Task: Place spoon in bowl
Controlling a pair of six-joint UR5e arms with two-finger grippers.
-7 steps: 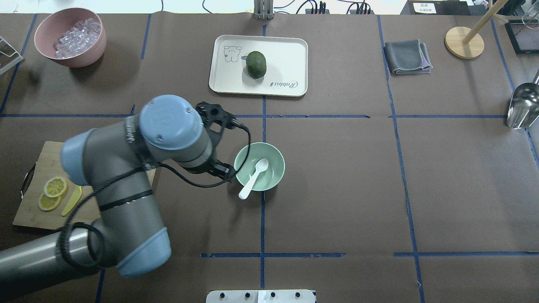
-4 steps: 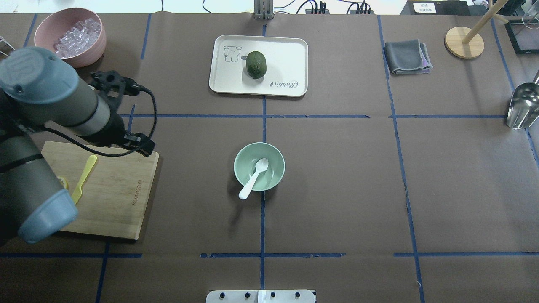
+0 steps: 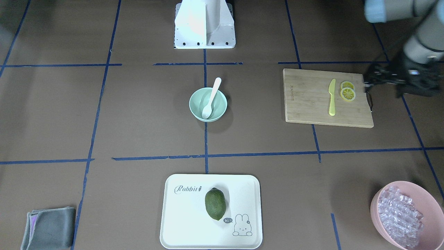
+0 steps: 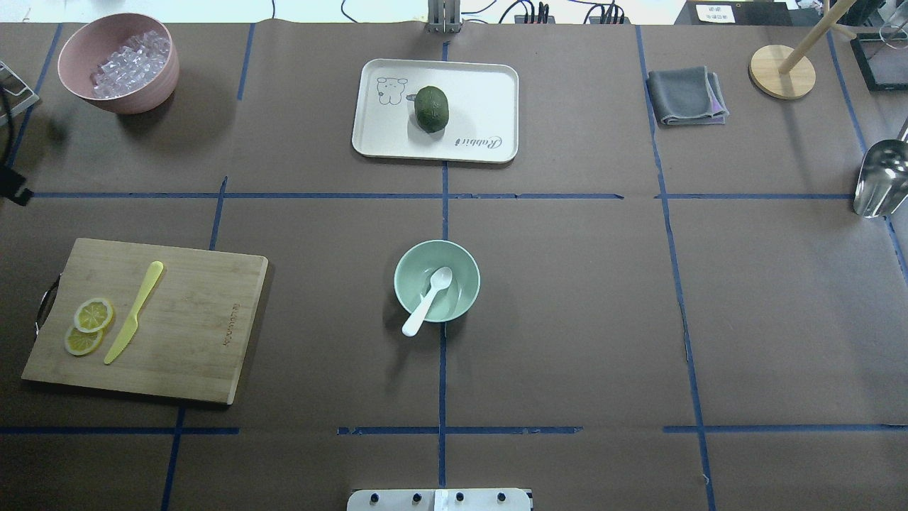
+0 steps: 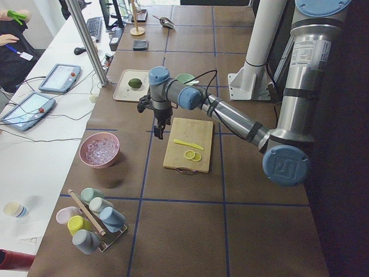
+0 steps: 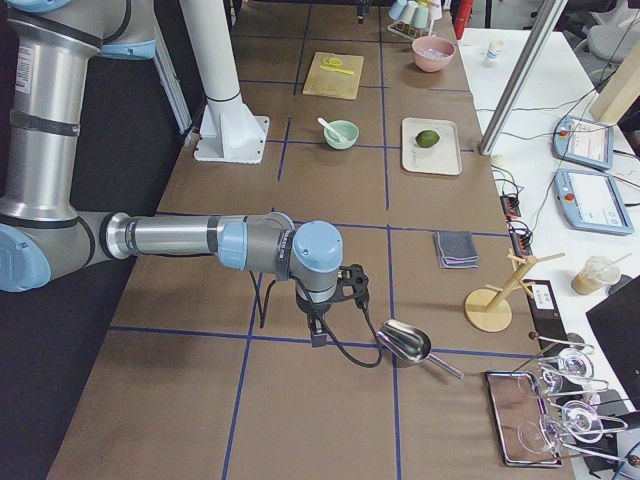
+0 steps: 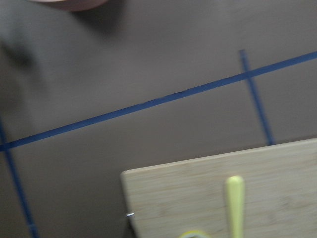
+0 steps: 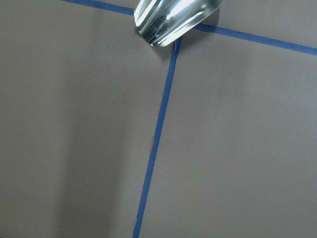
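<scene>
The white spoon (image 4: 428, 298) lies in the mint-green bowl (image 4: 469, 273) at the table's middle, scoop inside and handle over the near rim. It shows the same way in the front view, spoon (image 3: 211, 97) in bowl (image 3: 194, 104). My left gripper (image 3: 376, 79) hangs blurred beside the cutting board's outer end, far from the bowl, and it is open. It also shows in the left view (image 5: 159, 131). My right gripper (image 6: 315, 335) shows only in the right view, near a metal scoop (image 6: 405, 343), and its state cannot be told.
A cutting board (image 4: 198, 319) with a yellow knife (image 4: 133, 312) and lemon slices (image 4: 89, 326) lies at the left. A white tray (image 4: 482, 92) holds a green fruit (image 4: 432, 108). A pink bowl (image 4: 142, 96) of ice, a grey cloth (image 4: 684, 96) and a wooden stand (image 4: 780, 71) stand at the back.
My left arm has swung away from the bowl to the left and almost out of the overhead view. The spoon has stayed in the bowl.
</scene>
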